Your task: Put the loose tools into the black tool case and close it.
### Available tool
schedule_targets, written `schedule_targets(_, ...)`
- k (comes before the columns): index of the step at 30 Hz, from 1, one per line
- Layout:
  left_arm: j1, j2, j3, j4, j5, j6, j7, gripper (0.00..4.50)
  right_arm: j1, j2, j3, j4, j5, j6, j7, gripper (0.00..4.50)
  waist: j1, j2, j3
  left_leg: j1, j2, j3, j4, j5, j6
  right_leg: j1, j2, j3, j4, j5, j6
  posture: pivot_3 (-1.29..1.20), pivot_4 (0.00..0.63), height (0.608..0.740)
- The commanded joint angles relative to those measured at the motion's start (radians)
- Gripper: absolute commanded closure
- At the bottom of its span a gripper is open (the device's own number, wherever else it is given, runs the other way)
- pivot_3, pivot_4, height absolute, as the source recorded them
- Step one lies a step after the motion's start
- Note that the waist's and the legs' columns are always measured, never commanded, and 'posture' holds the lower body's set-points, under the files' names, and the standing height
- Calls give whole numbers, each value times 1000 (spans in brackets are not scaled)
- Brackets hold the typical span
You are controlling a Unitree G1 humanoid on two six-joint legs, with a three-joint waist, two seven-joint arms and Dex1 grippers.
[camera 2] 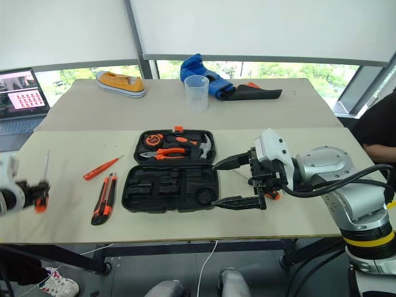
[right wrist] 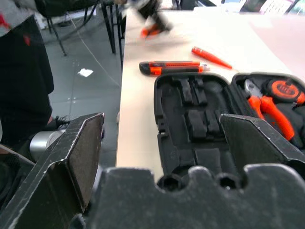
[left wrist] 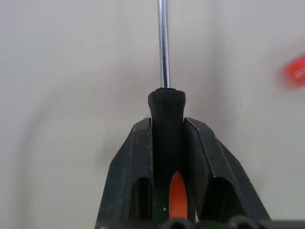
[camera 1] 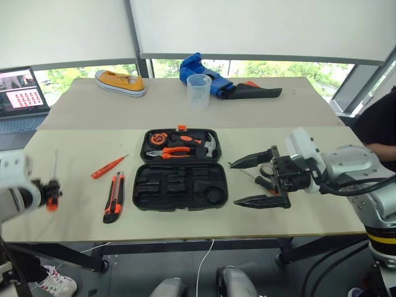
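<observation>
The table (camera 1: 74, 154) is carrying everything, and the black tool case (camera 1: 180, 185) is lying open at its centre, empty moulded recesses in the near half, pliers, hammer and tape measure sitting in the far half. It is looking like stiff plastic, light enough to hinge shut by pushing the far half over from its 12 o'clock edge, where the small orange latch is showing.

At the case's 3 o'clock the right gripper (camera 1: 260, 182) is hanging with its jaws spread wide and holding nothing; a second screwdriver (camera 2: 263, 189) is lying partly hidden under it. At 9 o'clock, well apart from the case, the left gripper (left wrist: 167, 143) is clamping narrow on the black-and-orange handle of a screwdriver (left wrist: 163, 47), the shaft pointing away along the fingers.

Between that hand and the case the utility knife (camera 1: 114, 197) is lying lengthwise, with the thin tester screwdriver (camera 1: 109, 166) at its 12 o'clock, tilted.

All three tools are probably rigid and light. The round handles may be rolling-prone, so gripping mid-handle across the rubbery section seems safest; the knife's flat body is offering steadier sides.
</observation>
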State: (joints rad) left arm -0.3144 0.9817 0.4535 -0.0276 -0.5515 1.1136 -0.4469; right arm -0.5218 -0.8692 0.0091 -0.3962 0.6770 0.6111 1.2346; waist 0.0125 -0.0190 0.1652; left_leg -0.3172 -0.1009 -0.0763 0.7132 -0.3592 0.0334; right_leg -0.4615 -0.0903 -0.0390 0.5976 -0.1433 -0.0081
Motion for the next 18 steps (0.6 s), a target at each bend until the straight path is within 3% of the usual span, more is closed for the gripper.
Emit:
schedule_targets(1,-36,101,-182,-47,53,-356,-380,3945,12,-17,-57,-23,15,4,-26,0,3,0,0,-1,-2,0,0,0,0,0,-1,0,-2,0,-1,0,150,724)
schedule_targets(4,-104,142,-355,-10,131,-597,-640,3945,24,-18,-72,-25,12,6,-53,0,-2,0,0,-1,-4,0,-1,-1,2,-1,-2,-1,-4,0,0,0,150,724)
schedule_targets(9,-294,68,-589,124,286,-877,-873,3945,59,-14,-87,-39,4,7,-115,0,-5,0,0,-9,-4,1,0,3,12,-10,-2,-3,-4,1,-1,0,150,724)
schedule_targets(13,-432,-45,-718,295,437,-1053,-907,3945,96,-13,-104,-65,1,7,-161,0,-4,0,0,-17,-4,1,5,3,13,-14,-2,-3,-4,1,-1,0,150,724)
schedule_targets(18,-560,-170,-776,493,538,-1154,-903,3945,133,-13,-125,-101,15,14,-204,0,0,0,0,-20,-4,1,11,2,16,-14,-2,-2,-3,2,-1,0,150,724)
